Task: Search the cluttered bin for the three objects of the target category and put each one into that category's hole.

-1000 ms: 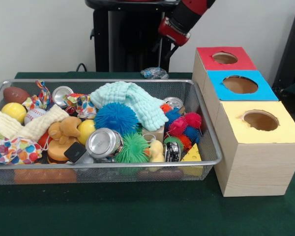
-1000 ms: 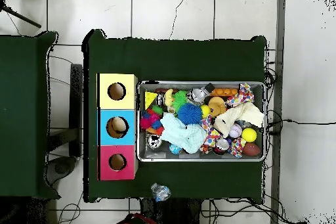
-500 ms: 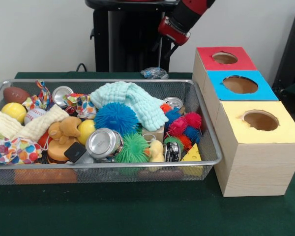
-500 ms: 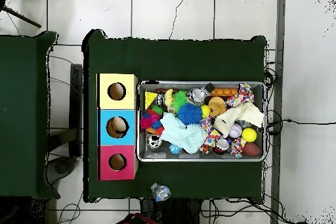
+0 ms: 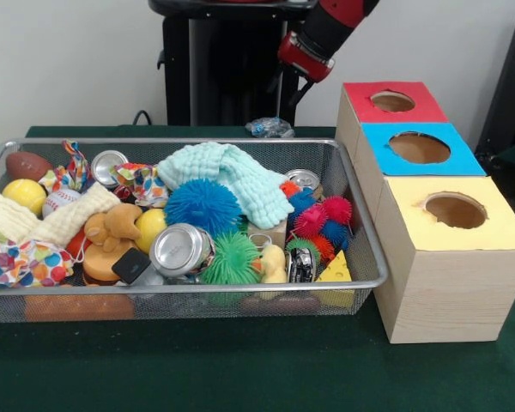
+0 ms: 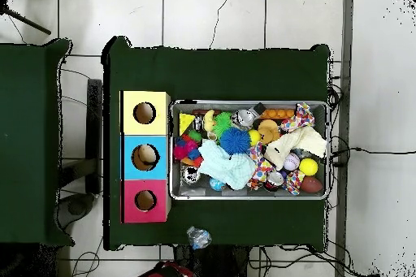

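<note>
Behind the bin (image 5: 360, 215), on the green table (image 5: 240, 369) just past its far rim, one crumpled clear bottle (image 5: 269, 127) lies on its side; overhead it shows as a clear lump (image 6: 198, 237) off the bin's long side toward the robot base. Above that bottle, well clear of it, the red and black arm (image 5: 322, 34) slants down from the top edge, ending in a gripper (image 5: 296, 84); its fingers are spread wide open, and nothing is seen in it. Beside the bin's right end in the front view stand three wooden boxes in a row: yellow-topped (image 5: 455, 215) nearest the camera, blue-topped (image 5: 421, 148) in the middle, red-topped (image 5: 392, 101) farthest, each with a round hole. Something tan shows inside the blue box's hole overhead. Inside the bin: mint knit cloth (image 5: 232, 176) draped at centre, blue spiky ball (image 5: 202, 206) and green spiky ball (image 5: 232, 257) in front of it, silver can (image 5: 180, 251) tipped beside the green one, toy cheese wedge (image 5: 333, 271) at the front right corner, football (image 5: 26, 165) at the far left. No other clear bottle can be made out among the clutter.
</note>
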### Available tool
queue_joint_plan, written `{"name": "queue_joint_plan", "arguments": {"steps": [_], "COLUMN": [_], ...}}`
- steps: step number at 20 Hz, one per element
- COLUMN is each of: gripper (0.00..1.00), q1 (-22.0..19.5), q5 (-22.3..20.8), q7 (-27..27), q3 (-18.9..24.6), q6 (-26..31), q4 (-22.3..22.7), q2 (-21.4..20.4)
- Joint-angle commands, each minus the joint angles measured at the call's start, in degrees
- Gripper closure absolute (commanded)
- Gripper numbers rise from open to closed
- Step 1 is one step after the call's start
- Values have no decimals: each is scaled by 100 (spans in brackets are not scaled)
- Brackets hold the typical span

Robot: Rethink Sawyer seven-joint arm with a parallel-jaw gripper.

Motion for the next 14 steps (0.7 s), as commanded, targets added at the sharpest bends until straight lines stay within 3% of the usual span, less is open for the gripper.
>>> {"name": "queue_joint_plan", "arguments": {"steps": [1, 14], "gripper": [0, 0], "q1": [-68, -16], "q5": [87, 46], "q7": [404, 303], "q3": [173, 59], "q6": [439, 769], "q4": [-1285, -1531], "q2": [301, 281]}}
